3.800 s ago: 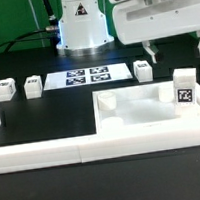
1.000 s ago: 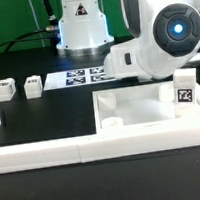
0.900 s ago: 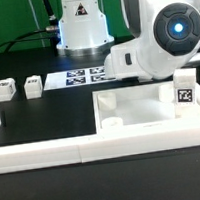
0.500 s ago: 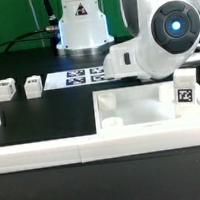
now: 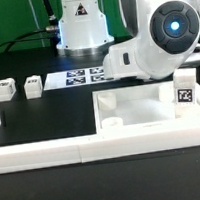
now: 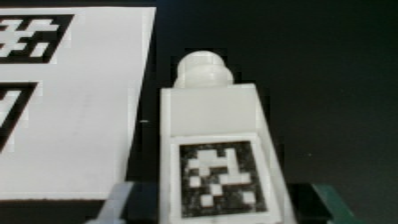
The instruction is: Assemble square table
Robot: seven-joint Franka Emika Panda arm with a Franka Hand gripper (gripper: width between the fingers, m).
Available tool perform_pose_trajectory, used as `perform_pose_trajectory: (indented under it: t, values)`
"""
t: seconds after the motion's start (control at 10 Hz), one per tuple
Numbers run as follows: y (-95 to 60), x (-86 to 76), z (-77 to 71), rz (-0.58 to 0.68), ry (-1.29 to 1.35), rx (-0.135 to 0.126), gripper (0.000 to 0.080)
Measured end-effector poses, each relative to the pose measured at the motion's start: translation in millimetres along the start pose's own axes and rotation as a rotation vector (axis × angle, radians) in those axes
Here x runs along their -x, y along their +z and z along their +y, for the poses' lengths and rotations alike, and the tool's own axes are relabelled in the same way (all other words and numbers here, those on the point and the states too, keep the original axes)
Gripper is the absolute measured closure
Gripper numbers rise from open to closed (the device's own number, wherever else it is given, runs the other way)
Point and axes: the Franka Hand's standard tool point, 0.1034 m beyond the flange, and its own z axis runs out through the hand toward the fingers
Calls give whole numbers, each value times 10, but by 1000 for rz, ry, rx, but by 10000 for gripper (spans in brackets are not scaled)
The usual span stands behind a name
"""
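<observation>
The claw (image 6: 222,206) sits low around a leg block (image 6: 217,130), with one finger (image 6: 121,206) tight beside one flank and the other just off the opposite flank. The jaws are drawn in narrow around the part, but I cannot tell whether both pads are pressing on it yet. The leg block lies on the black bench (image 6: 329,90) with its tag facing up and its round peg pointing away from the claw, right beside the edge of the marker board (image 6: 80,100).

A few seconds ago the arm (image 5: 162,41) was raised, and this block was in plain sight near the marker board (image 5: 85,77). The arm has since come down over it and has hardly moved in the last second. I take that to mean the pick of this leg is under way and no lift has begun.

Only the wrist view shows the block and the fingers, because in the exterior view the arm's body hides both. The exterior view alone shows the rest:
- The square slab (image 5: 150,110) lies at the front on the exterior view's right.
- Two leg blocks (image 5: 3,90) wait close together on the exterior view's left.
- A fourth leg block (image 5: 184,88) stands at the slab's near right corner.
</observation>
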Motion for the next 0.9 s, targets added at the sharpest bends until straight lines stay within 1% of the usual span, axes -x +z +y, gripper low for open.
perform_pose_trajectory:
  t: [0.3, 0.4, 0.5, 0.6, 0.7, 0.8, 0.9]
  values:
    - [-14, 2, 6, 2, 1, -2, 511]
    - [-170, 141, 38, -25, -29, -9, 511]
    - [-435, 335, 98, -19, -51, -28, 511]
    - [-606, 484, 147, -3, -51, -41, 511]
    - [-755, 594, 193, 24, -43, -50, 511]
    - [-771, 626, 225, 20, -25, -55, 511]
    - [-747, 573, 220, 30, -25, -54, 511]
